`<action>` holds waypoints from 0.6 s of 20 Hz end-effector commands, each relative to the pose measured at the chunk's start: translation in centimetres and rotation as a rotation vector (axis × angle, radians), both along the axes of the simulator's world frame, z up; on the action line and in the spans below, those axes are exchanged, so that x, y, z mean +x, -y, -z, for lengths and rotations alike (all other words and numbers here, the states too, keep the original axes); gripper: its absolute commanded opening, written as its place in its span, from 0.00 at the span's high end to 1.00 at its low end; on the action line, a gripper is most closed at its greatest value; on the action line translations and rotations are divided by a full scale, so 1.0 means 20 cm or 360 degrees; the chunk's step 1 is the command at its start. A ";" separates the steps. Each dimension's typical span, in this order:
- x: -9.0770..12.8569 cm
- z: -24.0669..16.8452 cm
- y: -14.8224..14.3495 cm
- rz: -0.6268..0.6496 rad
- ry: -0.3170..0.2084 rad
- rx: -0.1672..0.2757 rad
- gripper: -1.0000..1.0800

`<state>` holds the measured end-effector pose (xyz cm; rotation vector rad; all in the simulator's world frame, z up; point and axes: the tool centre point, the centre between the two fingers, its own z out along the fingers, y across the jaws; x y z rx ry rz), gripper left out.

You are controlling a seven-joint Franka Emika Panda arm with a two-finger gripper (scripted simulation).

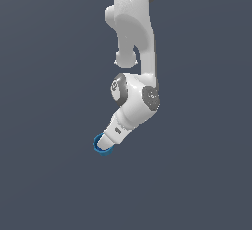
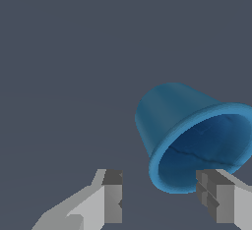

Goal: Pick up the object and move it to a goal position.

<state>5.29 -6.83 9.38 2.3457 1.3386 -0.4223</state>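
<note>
The white arm's end effector [image 2: 160,202] stood open, its grey-tipped fingers [image 2: 112,194] spread apart, with the small bright blue hollow round cup [image 2: 189,133] tilted just beside one finger, ungripped.

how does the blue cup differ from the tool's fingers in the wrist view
Colour: the blue cup is bright blue, while the tool's fingers are white and grey.
Shape: the cup is round and hollow with a thick rim, and the fingers are blocky and flat-sided.
Pose: the cup is tilted with its opening facing the camera, while the fingers stand parallel, spread apart, with one overlapping the cup's rim.
Both are plain, unpatterned renders.
</note>
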 end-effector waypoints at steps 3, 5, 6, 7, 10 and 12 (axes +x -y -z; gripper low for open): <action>0.00 0.03 0.02 -0.0002 -0.0001 -0.0001 0.38; 0.00 0.08 0.04 -0.0006 -0.0002 -0.0003 0.38; -0.01 0.10 0.06 -0.0007 -0.0003 -0.0003 0.38; -0.01 0.11 0.06 -0.0008 -0.0003 -0.0004 0.38; -0.01 0.13 0.08 -0.0010 -0.0004 -0.0004 0.38; -0.01 0.13 0.08 -0.0010 -0.0004 -0.0004 1.00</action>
